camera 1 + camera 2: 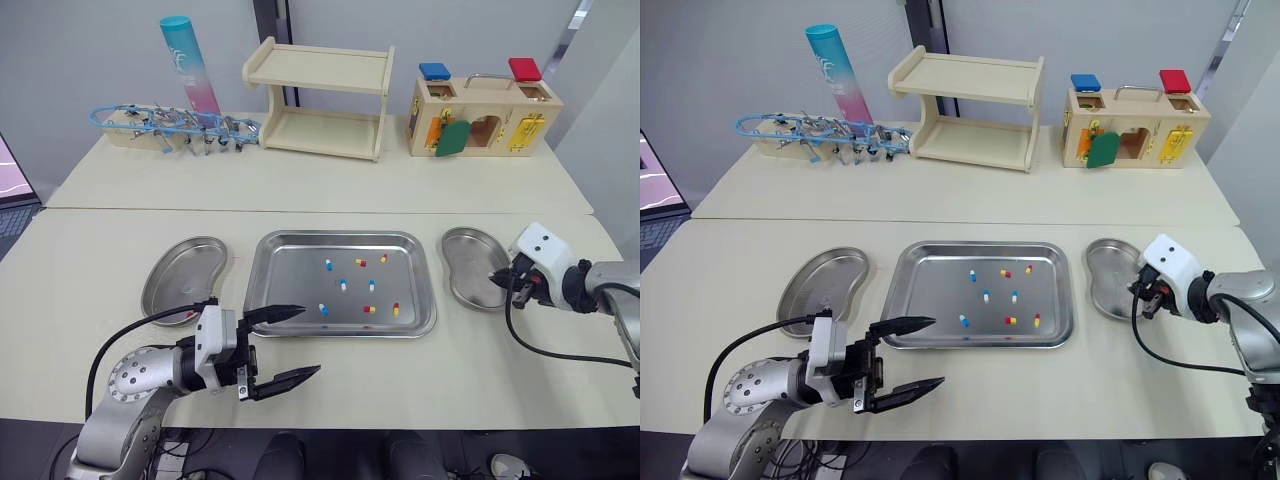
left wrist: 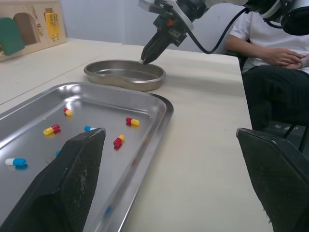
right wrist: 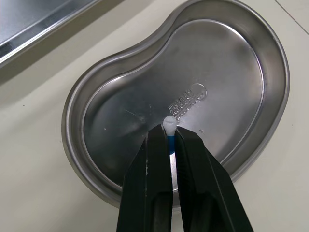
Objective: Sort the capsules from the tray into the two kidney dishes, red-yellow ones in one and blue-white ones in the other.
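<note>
Your right gripper (image 3: 169,135) is pinched shut on a blue-white capsule (image 3: 169,123), whose white end pokes past the fingertips, above the kidney dish (image 3: 231,72) just right of the tray (image 1: 290,270). Your left gripper (image 1: 300,342) hangs wide open and empty at the tray's front-left corner. Treat the capsule as nearly weightless, smooth and slippery, with a thin shell that dents, so take the other capsules (image 1: 369,309) lying in the tray gently across the middle of the barrel.
</note>
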Tool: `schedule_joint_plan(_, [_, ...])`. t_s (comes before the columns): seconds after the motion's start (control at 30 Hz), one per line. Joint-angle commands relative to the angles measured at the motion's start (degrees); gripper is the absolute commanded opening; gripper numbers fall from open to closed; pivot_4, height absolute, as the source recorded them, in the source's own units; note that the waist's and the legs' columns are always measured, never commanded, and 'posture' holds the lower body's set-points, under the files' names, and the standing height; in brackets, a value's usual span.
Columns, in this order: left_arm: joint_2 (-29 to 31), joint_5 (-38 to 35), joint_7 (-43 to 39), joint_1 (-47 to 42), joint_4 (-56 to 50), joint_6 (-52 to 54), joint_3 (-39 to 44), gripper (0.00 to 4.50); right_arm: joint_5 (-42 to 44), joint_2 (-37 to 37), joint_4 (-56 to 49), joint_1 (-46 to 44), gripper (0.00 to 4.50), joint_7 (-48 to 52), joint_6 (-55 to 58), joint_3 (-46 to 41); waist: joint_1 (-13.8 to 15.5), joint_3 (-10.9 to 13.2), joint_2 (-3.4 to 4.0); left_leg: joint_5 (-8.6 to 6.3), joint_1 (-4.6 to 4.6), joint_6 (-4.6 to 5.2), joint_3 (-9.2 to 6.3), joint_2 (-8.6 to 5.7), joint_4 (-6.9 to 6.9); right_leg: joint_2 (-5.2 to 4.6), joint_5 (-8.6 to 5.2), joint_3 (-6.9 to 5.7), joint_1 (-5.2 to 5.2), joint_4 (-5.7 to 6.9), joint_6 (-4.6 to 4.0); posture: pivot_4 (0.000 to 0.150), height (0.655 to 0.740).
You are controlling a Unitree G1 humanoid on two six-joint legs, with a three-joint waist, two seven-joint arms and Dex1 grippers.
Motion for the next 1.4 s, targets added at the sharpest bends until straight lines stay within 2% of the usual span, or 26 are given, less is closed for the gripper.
schedule_joint_plan(0.03, [-0.14, -1.51, 0.20, -0.07, -1.89, -0.15, 0.14, 4.50, 1.18, -1.57, -0.34, -0.38, 1.12, -1.19, -0.04, -0.99, 0.00, 0.00, 0.00, 0.00, 0.00, 0.00, 0.00, 0.00, 0.00, 0.00, 0.00, 0.00, 0.00, 0.00, 0.00, 0.150, 0.7400])
schedule_joint_plan(0.33, [0.33, -1.60, 3.34, 0.62, -2.17, 1.68, 2.22, 4.50, 5.22, -3.29, -0.97, 1.05, 4.02, -0.01, -6.45, -3.37, 0.15, 0.00, -0.01, 0.00, 0.00, 0.00, 0.00, 0.00, 0.01, 0.00, 0.00, 0.00, 0.01, 0.00, 0.00, 0.150, 0.7400])
schedule_joint_plan(0.53, [2.14, 0.77, 12.90, 3.92, -0.82, 6.94, 10.05, 4.50, 8.98, -2.85, -0.62, 10.04, 4.02, 3.05, -23.31, -11.00, 0.31, 0.02, -0.04, 0.00, 0.00, 0.01, -0.02, 0.00, 0.00, 0.00, -0.01, -0.03, 0.04, -0.02, 0.01, 0.150, 0.7400])
schedule_joint_plan(0.67, [4.93, 3.68, 17.03, 7.01, 7.97, 5.33, 22.15, 4.50, 12.08, -5.15, 1.39, 18.47, 4.02, 9.29, -30.27, -18.37, 0.29, 0.03, -0.04, -0.01, 0.06, 0.01, -0.03, 0.00, 0.02, -0.01, -0.01, -0.05, 0.11, -0.02, 0.01, 0.150, 0.7400])
schedule_joint_plan(0.8, [9.04, 4.92, 15.24, 9.20, 19.35, 0.50, 32.18, 4.50, 12.39, -6.91, 6.46, 23.61, 4.02, 13.72, -39.32, -22.36, 0.05, 0.05, -0.08, -0.02, 0.24, 0.02, 0.02, 0.00, -0.02, 0.00, -0.01, -0.01, 0.19, -0.02, 0.00, 0.150, 0.7400])
schedule_joint_plan(0.93, [12.66, 5.68, 11.44, 13.11, 28.64, -2.47, 38.77, 4.50, 10.84, -8.64, 14.66, 25.86, 4.02, 15.86, -47.10, -22.94, 0.04, 0.05, -0.10, -0.03, 0.44, 0.04, 0.06, 0.00, -0.06, -0.01, -0.02, 0.00, 0.38, -0.07, 0.00, 0.150, 0.7400])
schedule_joint_plan(1.03, [13.95, 5.60, 8.47, 15.98, 33.34, -3.81, 40.91, 4.50, 10.85, -8.69, 19.06, 26.32, 4.02, 15.95, -50.70, -22.99, -0.07, 0.05, -0.10, -0.03, 0.44, 0.04, 0.09, 0.00, -0.09, -0.01, -0.03, 0.03, 0.36, -0.07, -0.01, 0.150, 0.7400])
schedule_joint_plan(1.13, [14.59, 6.07, 7.52, 17.70, 36.45, -4.63, 42.02, 4.50, 11.58, -8.71, 21.63, 27.05, 4.49, 15.93, -52.22, -23.24, -0.19, 0.05, -0.10, -0.03, 0.46, 0.04, 0.10, 0.01, -0.11, -0.02, -0.03, 0.02, 0.38, -0.07, -0.01, 0.150, 0.7400])
schedule_joint_plan(1.4, [14.89, 5.00, 7.42, 17.26, 34.38, -3.43, 42.28, 4.50, 13.38, -8.27, 20.67, 29.92, 4.49, 16.82, -52.06, -23.03, -0.06, 0.04, -0.12, -0.03, 0.45, 0.04, 0.09, 0.01, -0.10, -0.03, -0.03, 0.01, 0.42, -0.07, -0.01, 0.150, 0.7400])
